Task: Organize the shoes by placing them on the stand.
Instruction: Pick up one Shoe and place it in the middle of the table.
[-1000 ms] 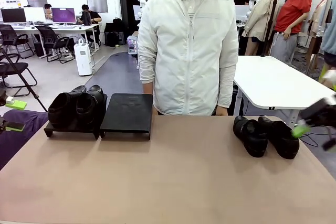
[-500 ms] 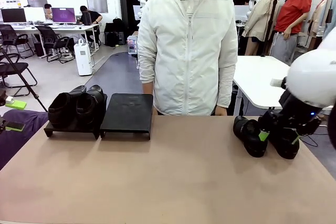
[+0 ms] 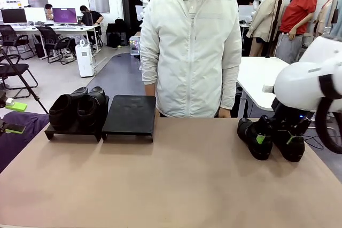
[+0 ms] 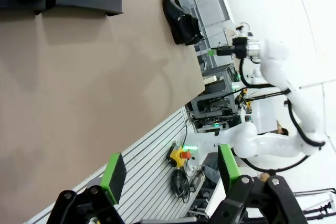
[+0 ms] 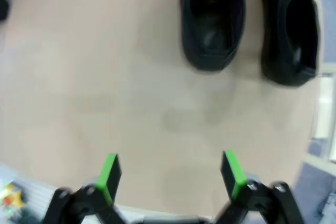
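Two black shoes point(image 3: 77, 111) sit side by side on the left stand point(image 3: 72, 132). Beside it, the second stand point(image 3: 130, 115) has a bare top. Another pair lies on the table at the right: one shoe point(image 3: 253, 136) and its mate point(image 3: 293, 147). My right gripper point(image 3: 274, 140) hangs open just over this pair, its green pads apart. In the right wrist view the open gripper point(image 5: 171, 176) looks down at both shoes point(image 5: 212, 19) point(image 5: 291, 30), not touching them. My left gripper point(image 4: 169, 174) is open, holds nothing, and sees the far pair point(image 4: 181, 17).
A person in a white jacket point(image 3: 191, 46) stands at the far edge of the brown table point(image 3: 171, 180), hands low. A white table point(image 3: 278, 84) stands behind at the right. The tabletop between the stands and the right pair is bare.
My right arm has swung in from the right edge and come down over the pair of shoes on the right. The shoes, the stands and the person have not moved.
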Robot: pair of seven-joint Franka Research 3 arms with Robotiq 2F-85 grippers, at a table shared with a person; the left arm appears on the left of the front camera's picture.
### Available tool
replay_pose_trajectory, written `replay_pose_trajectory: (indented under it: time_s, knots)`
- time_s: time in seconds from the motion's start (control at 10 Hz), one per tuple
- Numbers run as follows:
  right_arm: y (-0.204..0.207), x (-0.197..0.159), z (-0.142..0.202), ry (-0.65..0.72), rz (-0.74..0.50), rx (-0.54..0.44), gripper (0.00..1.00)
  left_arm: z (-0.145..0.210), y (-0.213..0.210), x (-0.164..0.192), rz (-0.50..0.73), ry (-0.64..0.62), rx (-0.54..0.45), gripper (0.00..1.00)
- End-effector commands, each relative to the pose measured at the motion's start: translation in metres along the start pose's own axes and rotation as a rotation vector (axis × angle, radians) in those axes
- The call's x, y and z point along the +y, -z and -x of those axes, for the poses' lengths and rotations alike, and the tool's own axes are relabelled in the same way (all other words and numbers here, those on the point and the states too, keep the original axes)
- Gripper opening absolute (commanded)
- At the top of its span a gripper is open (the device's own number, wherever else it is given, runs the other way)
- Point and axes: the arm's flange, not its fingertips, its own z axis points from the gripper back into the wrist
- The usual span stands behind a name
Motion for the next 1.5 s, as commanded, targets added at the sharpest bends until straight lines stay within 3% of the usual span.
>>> replay_pose_trajectory:
  time_s: [0.0,0.2,0.4,0.6,1.3,1.4]
  knots:
    - [0.034,-0.048,-0.064,-0.015,0.023,-0.002,1.0,0.002,-0.003,0.001,0.002,0.016,0.009,0.91]
    - [0.07,-0.078,-0.084,0.003,0.01,-0.082,1.0,0.002,-0.003,0.001,0.002,0.016,0.009,0.91]
    - [0.077,-0.092,-0.091,0.052,-0.026,-0.162,1.0,0.002,-0.003,0.001,0.002,0.016,0.009,0.91]
    - [0.065,-0.095,-0.088,0.058,-0.104,-0.162,1.0,0.002,-0.003,0.001,0.002,0.016,0.009,0.91]
    - [0.078,-0.088,-0.095,0.061,-0.132,-0.154,1.0,0.002,-0.003,0.001,0.002,0.016,0.009,0.91]
    - [0.08,-0.087,-0.096,0.062,-0.145,-0.134,0.45,0.002,-0.003,0.001,0.002,0.016,0.009,0.91]
